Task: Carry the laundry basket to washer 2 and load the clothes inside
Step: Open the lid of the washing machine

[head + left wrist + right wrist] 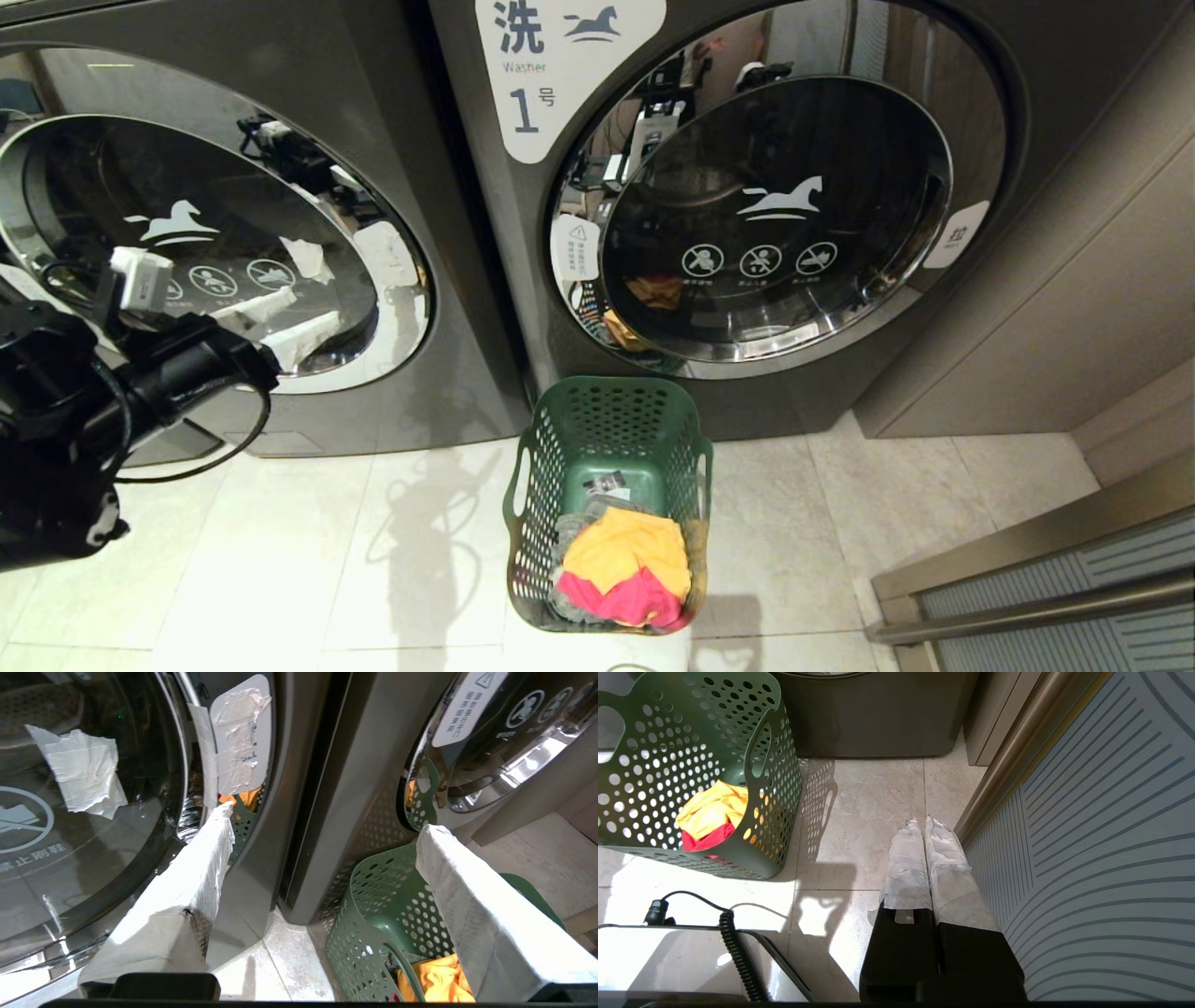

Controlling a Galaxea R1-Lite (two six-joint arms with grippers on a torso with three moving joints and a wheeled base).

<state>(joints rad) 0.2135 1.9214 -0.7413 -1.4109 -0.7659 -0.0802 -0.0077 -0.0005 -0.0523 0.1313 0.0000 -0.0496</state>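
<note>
Laundry basket point(609, 504) is seen at lower centre, on the floor; left pincer point(322, 821) is spread wide, empty; right pincer point(923, 826) is pressed closed.

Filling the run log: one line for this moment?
left pincer: open, at left washer door | right pincer: shut, parked | laundry basket: floor, clothes inside

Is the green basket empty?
No, the laundry basket on the floor in front of the washers has yellow and pink clothes lying in its bottom.
</note>
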